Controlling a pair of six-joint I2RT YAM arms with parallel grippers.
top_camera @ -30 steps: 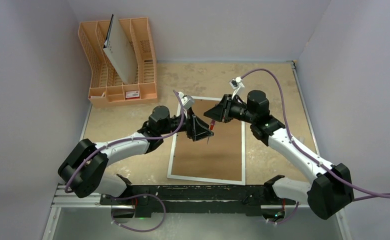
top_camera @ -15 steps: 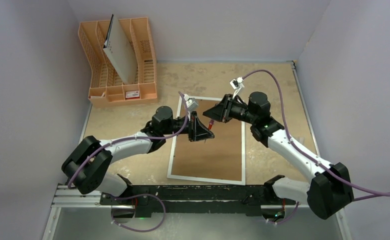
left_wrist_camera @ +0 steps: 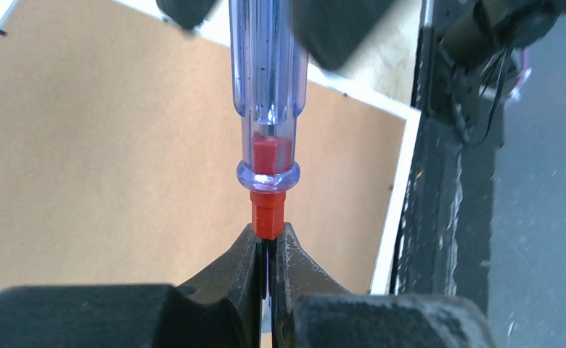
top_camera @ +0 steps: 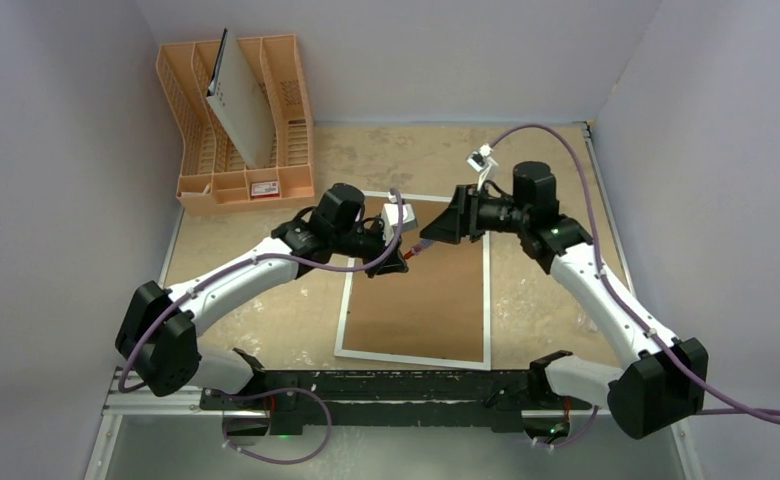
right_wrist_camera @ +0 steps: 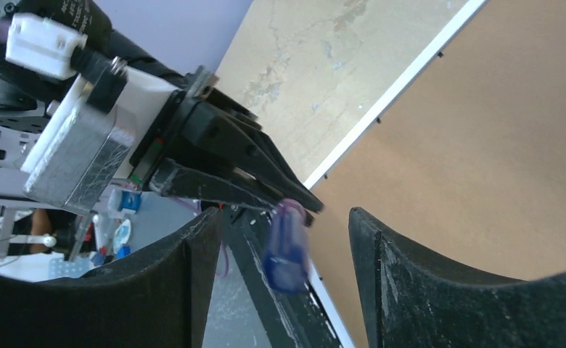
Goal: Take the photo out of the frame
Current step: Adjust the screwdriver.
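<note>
Item: the frame (top_camera: pixel 416 310), flat on the table (top_camera: pixel 566 180) at centre, brown back up, long axis near to far, white border showing all round. The photo: not in view, judged to lie under the backing.

Left gripper (left_wrist_camera: pixel 268 243): closed tight on the thin shaft of a screwdriver (left_wrist_camera: pixel 269 87), just below its red collar, over the frame's far left part.

Right gripper (right_wrist_camera: pixel 286 212): spread wide, holding nothing, one finger on each side of the clear blue handle.

Key relation: the tool's axis runs from the left gripper rightward to the right one, handle end nearer the right arm. The frame lies directly beneath both.

Surface: mottled tan board.

Room: pale walls close on three sides; orange rack (top_camera: pixel 201 150) far left, well apart
</note>
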